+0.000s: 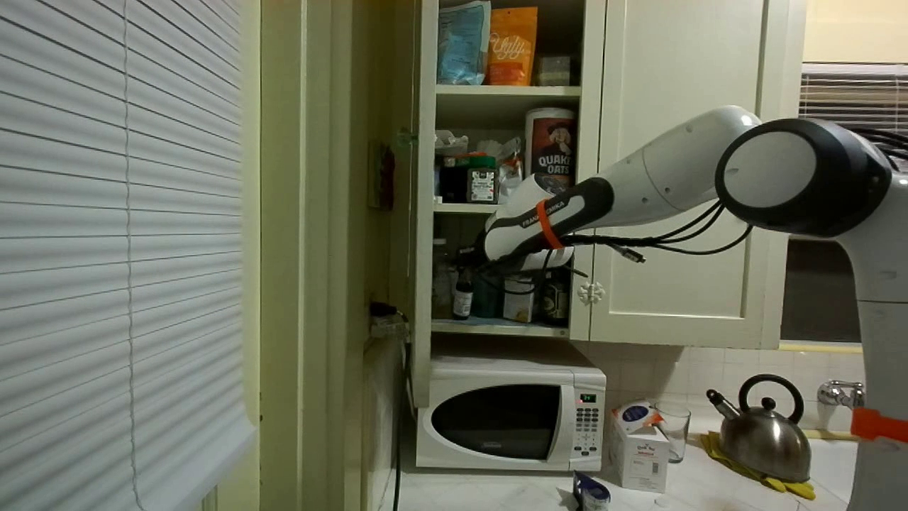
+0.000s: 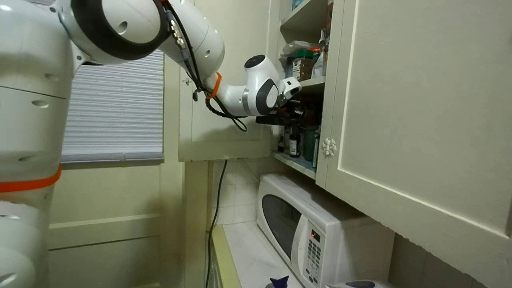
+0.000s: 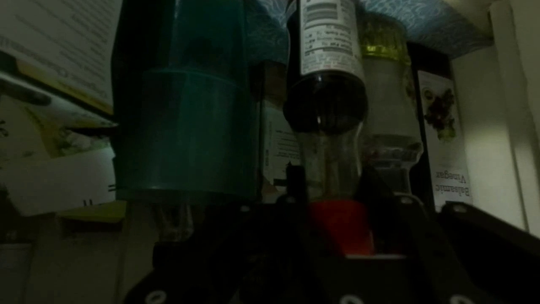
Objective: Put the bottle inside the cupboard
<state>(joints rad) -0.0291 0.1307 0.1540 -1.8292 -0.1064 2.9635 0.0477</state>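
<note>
The bottle is slim and dark with a white label and a red cap. It stands nearly upright in the cupboard's lowest shelf space, in both exterior views (image 1: 462,299) (image 2: 294,145) and the wrist view (image 3: 328,99). Its base is at or just above the shelf; I cannot tell if it touches. The white cupboard (image 1: 507,91) is open and shows several shelves; it also shows in an exterior view (image 2: 298,165). My gripper (image 3: 332,182) reaches into the lowest space, with its fingers close against both sides of the bottle's neck and cap. The fingertips are dark and partly hidden.
A teal container (image 3: 181,135) and a white printed box (image 3: 59,42) stand beside the bottle. A clear bottle (image 3: 386,93) and a balsamic vinegar box (image 3: 443,126) are on its other side. The middle shelf is just above my wrist. A white microwave (image 1: 496,426) stands below.
</note>
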